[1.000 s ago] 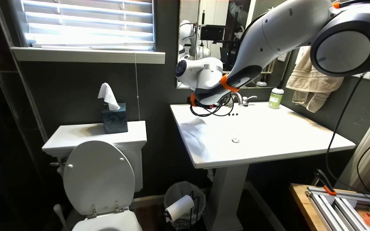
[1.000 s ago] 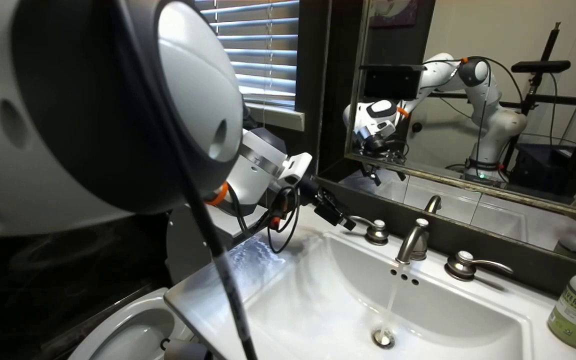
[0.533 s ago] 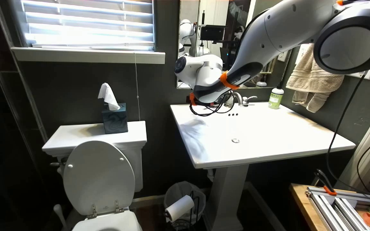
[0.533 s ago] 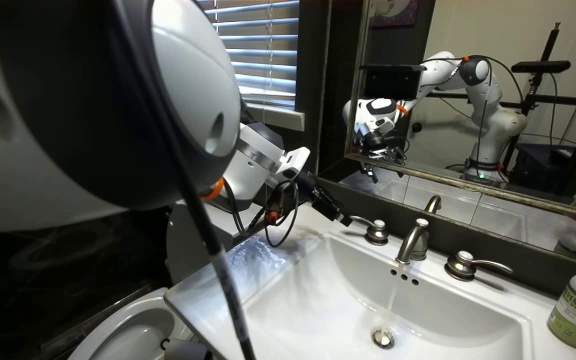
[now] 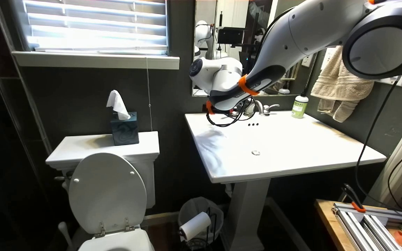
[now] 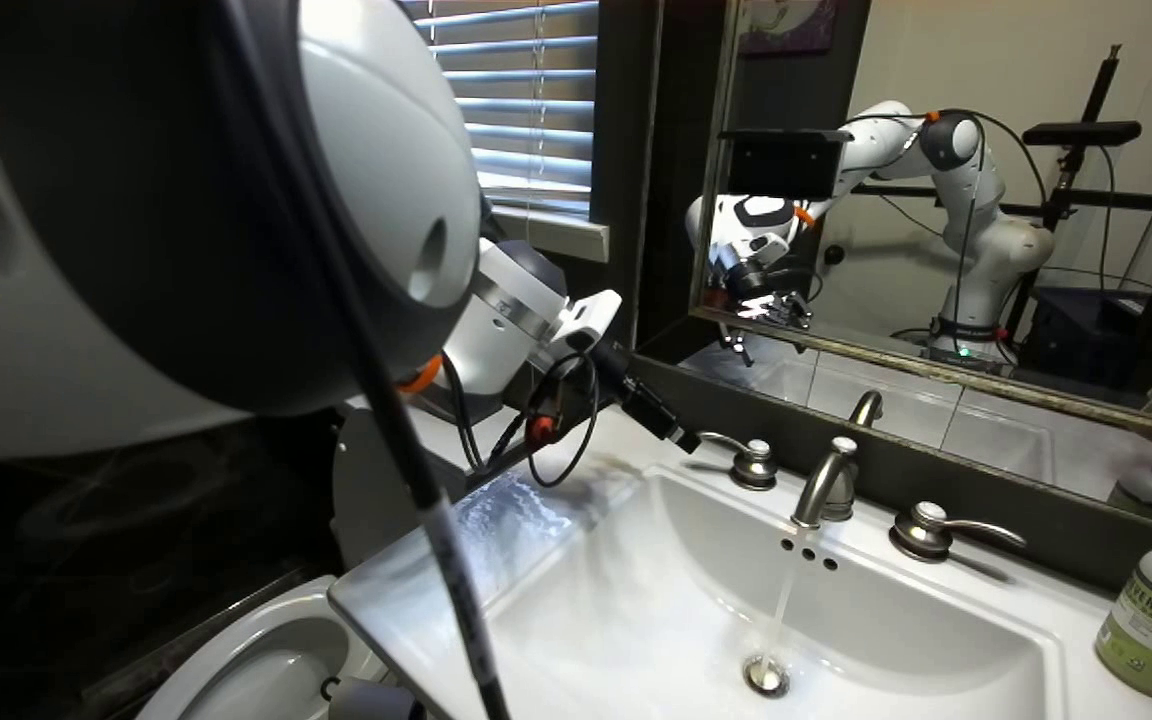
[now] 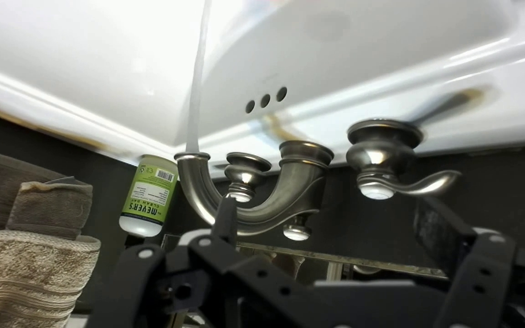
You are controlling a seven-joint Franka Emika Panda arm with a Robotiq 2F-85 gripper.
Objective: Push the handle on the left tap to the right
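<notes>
Dark wall [image 5: 173, 153] backs the white sink [image 5: 288, 144], where the handle [image 7: 431, 183] tops the left tap [image 7: 378, 152]. Our gripper [image 7: 328, 207] stands spread beside it, holding nothing; we judge that handle rigid, likely slippery, best pushed near its free tip.

Over the basin [image 6: 626, 600], room is open on either side of the water [image 7: 196, 91], a narrow gap parts the left tap [image 6: 754, 470] from the spout [image 6: 820, 486], and the wall [image 7: 367, 232] bars the way behind.

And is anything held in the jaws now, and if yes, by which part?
Nothing is held: the jaws stand open, the left tap's handle not clamped between them.
</notes>
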